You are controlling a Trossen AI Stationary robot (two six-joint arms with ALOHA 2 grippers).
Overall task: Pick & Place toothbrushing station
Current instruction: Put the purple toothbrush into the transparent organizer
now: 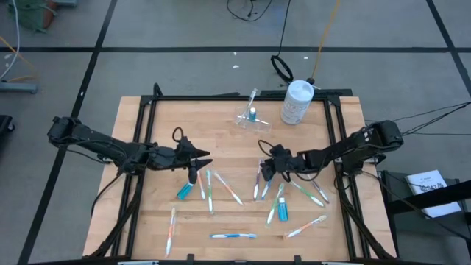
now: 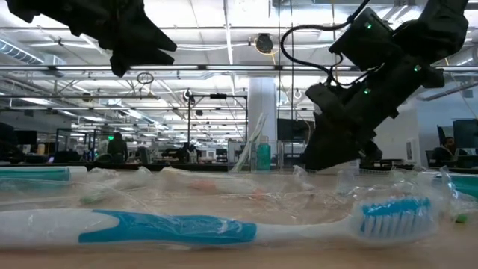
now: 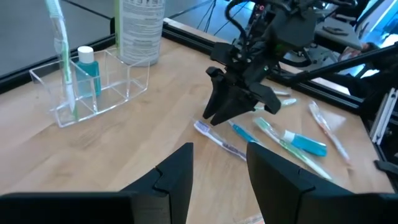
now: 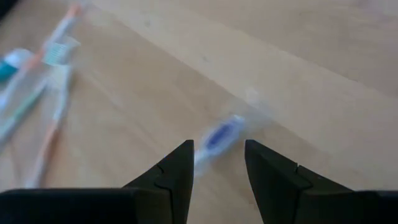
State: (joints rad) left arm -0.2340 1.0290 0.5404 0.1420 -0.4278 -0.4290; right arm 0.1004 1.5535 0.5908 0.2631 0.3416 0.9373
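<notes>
The clear plastic holder [image 1: 250, 118] [image 3: 93, 87] stands at the table's far middle, with one toothbrush [image 3: 62, 50] and a small blue bottle upright in it. Several wrapped toothbrushes and two blue bottles [image 1: 184, 191] [image 1: 282, 210] lie flat on the wood. My right gripper [image 1: 263, 171] [image 4: 217, 168] is open and tipped down low over a purple-headed toothbrush [image 1: 257, 180] [image 3: 217, 140]. Its fingers stand on either side of the head [image 4: 217, 135]. My left gripper [image 1: 199, 165] [image 3: 221, 168] hovers open at centre left, holding nothing.
A white opaque bottle [image 1: 298, 101] [image 3: 140, 31] stands just right of the holder at the far edge. Black rails [image 1: 335, 147] frame the table. Loose toothbrushes [image 1: 234, 235] [image 1: 305, 227] [image 1: 171, 228] lie near the front edge, and one [image 2: 224, 224] lies right before the low camera.
</notes>
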